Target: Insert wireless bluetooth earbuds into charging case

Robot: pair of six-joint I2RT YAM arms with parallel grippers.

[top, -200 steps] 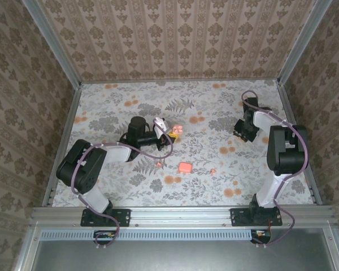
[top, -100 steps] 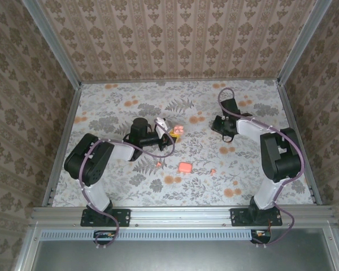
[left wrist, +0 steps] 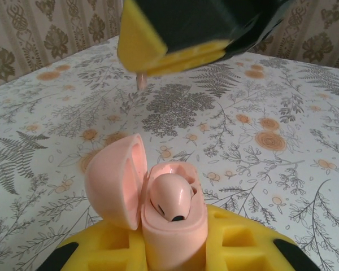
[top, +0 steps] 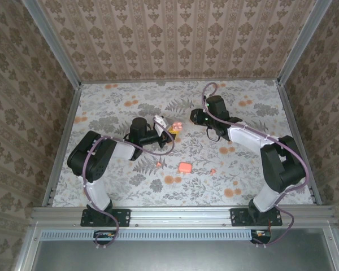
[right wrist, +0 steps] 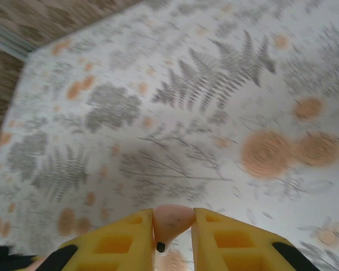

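My left gripper [left wrist: 173,248] is shut on the charging case [left wrist: 183,226], a salmon-pink case held upright with its lid [left wrist: 114,179] swung open to the left. One earbud [left wrist: 170,195] sits in the near socket; the socket behind it looks empty. In the top view the case [top: 177,128] shows at the left gripper [top: 170,131]. My right gripper [right wrist: 172,234] is shut on the second earbud [right wrist: 170,221], pinched between the yellow pads. From the left wrist, the right gripper [left wrist: 164,56] hangs above and beyond the case, the earbud's stem [left wrist: 141,81] poking down.
A salmon rounded-square object [top: 185,167] lies on the floral cloth in front of both grippers, with tiny coral bits at its left [top: 160,164] and right [top: 213,170]. Patterned walls close in three sides. The right arm [top: 246,135] stretches across the right half.
The right arm has swung from the right side of the table leftward, bringing its gripper close to the left gripper. The left gripper has held almost still with the case.
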